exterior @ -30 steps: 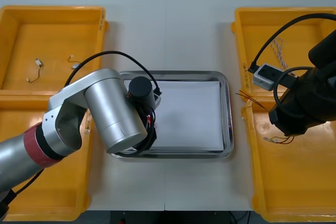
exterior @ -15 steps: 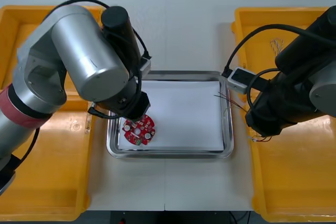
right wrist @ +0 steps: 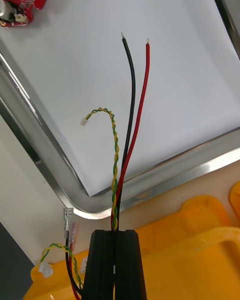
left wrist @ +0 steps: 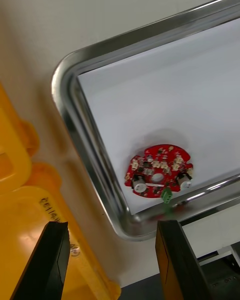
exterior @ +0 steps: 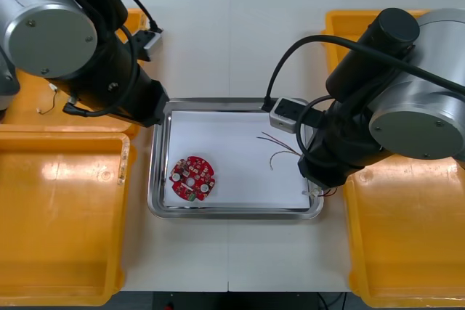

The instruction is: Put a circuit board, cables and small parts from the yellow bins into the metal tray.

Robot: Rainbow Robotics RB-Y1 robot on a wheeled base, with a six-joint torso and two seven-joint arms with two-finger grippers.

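A round red circuit board [exterior: 192,178] [left wrist: 159,170] lies flat on the white inside of the metal tray [exterior: 237,213], near its front left corner. My left gripper [left wrist: 112,260] is open with nothing between its fingers, raised over the tray's left rim [left wrist: 85,135] and the neighbouring bin. My right gripper [right wrist: 116,250] is shut on a bundle of cables [right wrist: 131,130] [exterior: 280,152]: one black, one red, one twisted yellow and green. Their free ends hang over the tray's right part, while the fingers hover just outside the tray's rim [right wrist: 45,165]. The circuit board [right wrist: 22,0] also lies beyond the cables.
Yellow bins flank the tray: two at the left [exterior: 58,223] and two at the right [exterior: 407,245]. A thin cable [exterior: 45,109] lies in the far left bin. More cable ends with connectors [right wrist: 67,220] dangle beside my right fingers over the orange bin [right wrist: 200,240].
The left arm left the circuit board in the tray and pulled back toward the far left. The right arm carried the cable bundle from the right bins over the tray's right side.
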